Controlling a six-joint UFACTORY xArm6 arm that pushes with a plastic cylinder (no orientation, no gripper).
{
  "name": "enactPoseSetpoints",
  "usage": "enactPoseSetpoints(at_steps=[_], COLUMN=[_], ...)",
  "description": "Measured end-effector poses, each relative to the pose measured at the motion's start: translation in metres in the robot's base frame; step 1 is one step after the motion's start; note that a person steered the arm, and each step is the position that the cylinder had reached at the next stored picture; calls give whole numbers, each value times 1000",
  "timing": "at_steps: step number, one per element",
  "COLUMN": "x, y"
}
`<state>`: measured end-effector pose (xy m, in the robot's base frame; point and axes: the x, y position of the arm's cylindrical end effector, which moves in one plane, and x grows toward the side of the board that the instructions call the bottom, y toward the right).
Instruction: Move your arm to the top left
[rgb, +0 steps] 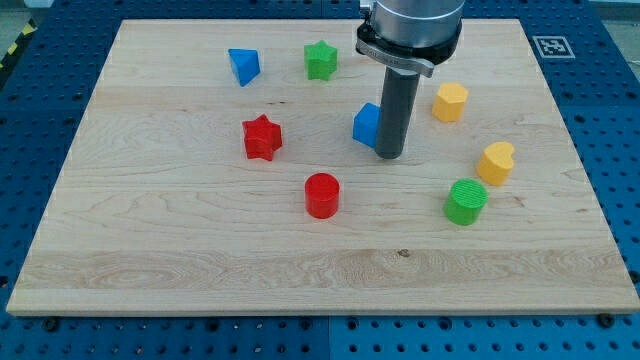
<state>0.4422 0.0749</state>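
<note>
My tip (390, 156) rests on the table (180, 240) just right of the blue cube (366, 123), touching or nearly so. No gripper is fitted, so nothing is held. The top left corner is bare. Heading straight there risks shoving the blue cube along, and then clipping the green star (320, 60) or the blue triangular block (243, 66) lying near that path.

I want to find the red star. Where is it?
Look at the wooden board, left of its middle. The red star sits below the blue block and up-left of the red cylinder. It alone is red with points.
</note>
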Motion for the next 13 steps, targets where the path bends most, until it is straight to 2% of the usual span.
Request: enactPoseSetpoints(at_steps=[2,5,6,7,12,13], x=[36,43,43,40,-52,-68], y=[3,14,-5,-49,-115,-168])
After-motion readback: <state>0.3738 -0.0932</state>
